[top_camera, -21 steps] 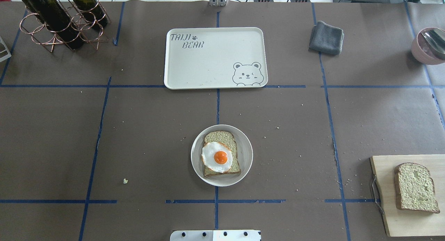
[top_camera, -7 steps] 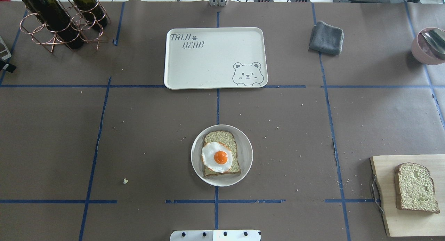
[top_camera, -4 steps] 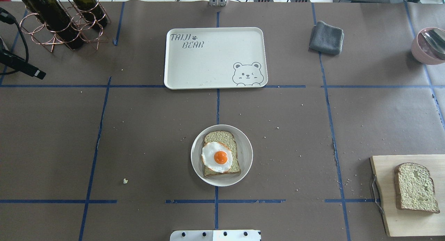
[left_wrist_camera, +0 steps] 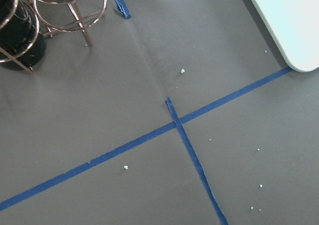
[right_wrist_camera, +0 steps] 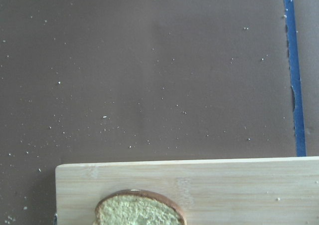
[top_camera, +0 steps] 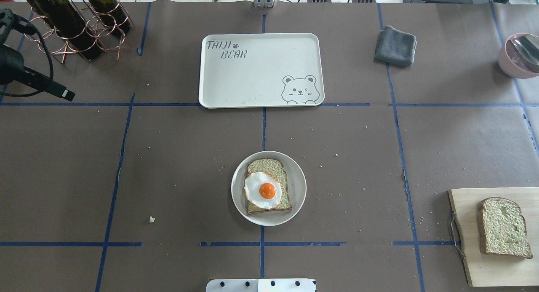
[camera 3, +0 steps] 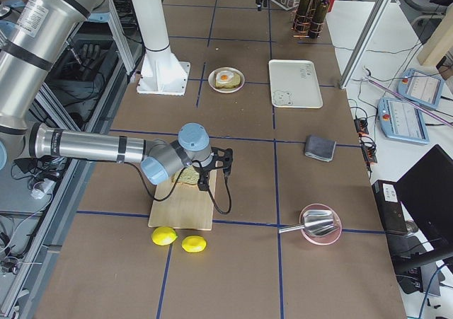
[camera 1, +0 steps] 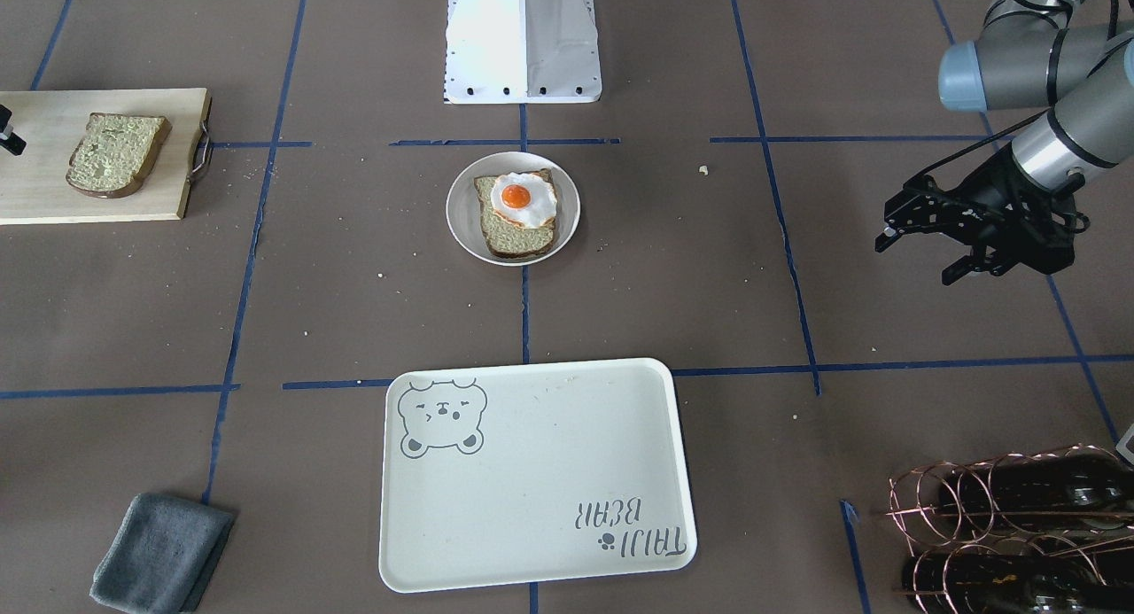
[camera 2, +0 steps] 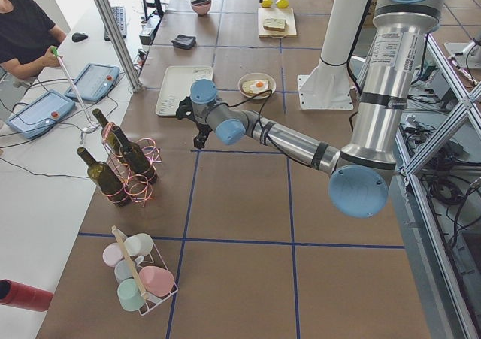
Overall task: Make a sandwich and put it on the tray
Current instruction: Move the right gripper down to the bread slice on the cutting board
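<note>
Two slices make this sandwich, and they lie well apart. Facing the robot, we see the plated slice (camera 1: 505,233) under the egg (camera 1: 524,203) on the plate (camera 1: 457,220), mid-tabletop (camera 1: 664,268) toward the robot's edge. The loose slice (camera 1: 115,151) lies on the board (camera 1: 35,184) toward the right end. The tray (camera 1: 532,472) sits bare at the middle of the operators' edge. The left end effector (camera 1: 917,258) hangs over the left end, fingers spread and gripping nothing. Only a sliver of the right end effector (camera 1: 7,134) shows above the board, but it is open and empty.

Overhead, the left arm enters at the left end beside the bottle rack (top_camera: 67,26), well apart from plate and tray.

From the left end, that arm reaches out low, forearm almost level, wrist aimed toward the tray's near corner.

From the right end, the right arm also lies low and nearly level, its wrist over the board near the loose slice.

The left wrist camera shows bare tabletop, a tape cross and one tray corner. The right wrist camera shows the board's edge and the crust end of the loose slice.

We judge the step in hand to be fetching the loose slice. We would descend straight, pinch lightly across the crusts, lift clear, then set it square on the egg without dragging it.
</note>
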Controlling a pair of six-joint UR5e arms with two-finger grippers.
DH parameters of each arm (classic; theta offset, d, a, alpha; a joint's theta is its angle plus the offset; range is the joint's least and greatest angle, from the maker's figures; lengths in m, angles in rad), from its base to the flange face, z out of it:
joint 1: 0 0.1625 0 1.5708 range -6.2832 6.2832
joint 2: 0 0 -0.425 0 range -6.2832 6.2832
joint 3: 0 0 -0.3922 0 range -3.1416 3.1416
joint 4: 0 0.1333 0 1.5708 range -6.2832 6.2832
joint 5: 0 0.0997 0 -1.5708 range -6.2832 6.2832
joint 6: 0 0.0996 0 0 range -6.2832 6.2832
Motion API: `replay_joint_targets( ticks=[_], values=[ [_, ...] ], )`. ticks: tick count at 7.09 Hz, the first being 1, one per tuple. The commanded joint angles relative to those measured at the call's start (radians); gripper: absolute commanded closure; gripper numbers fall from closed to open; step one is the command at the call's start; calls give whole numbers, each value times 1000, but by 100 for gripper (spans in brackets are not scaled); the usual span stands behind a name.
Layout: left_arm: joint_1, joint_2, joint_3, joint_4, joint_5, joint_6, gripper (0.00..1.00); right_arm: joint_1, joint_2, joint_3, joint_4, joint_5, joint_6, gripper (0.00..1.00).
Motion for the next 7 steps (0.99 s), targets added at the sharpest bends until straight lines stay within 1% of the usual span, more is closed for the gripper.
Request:
replay_joint_targets(
  ticks=[1, 2, 3, 4, 6, 7],
  values=[
    [17, 1, -7, -19, 0, -47, 0, -178, -43, -3, 103, -105, 144, 2],
    [19, 0, -13, -19, 0, -55, 0, -266, -54, -7, 138, -176, 208, 2],
    [19, 1, -13, -20, 0, -55, 0, -341, -68, -30, 219, -233, 287, 2],
    [19, 0, -13, -19, 0, -55, 0, -380, -71, -68, 265, -248, 314, 2],
    [19, 1, -15, -20, 0, -55, 0, -421, -85, -72, 267, -252, 317, 8],
    [19, 1, -18, -19, 0, -55, 0, -434, -91, -76, 265, -252, 317, 14]
  ],
)
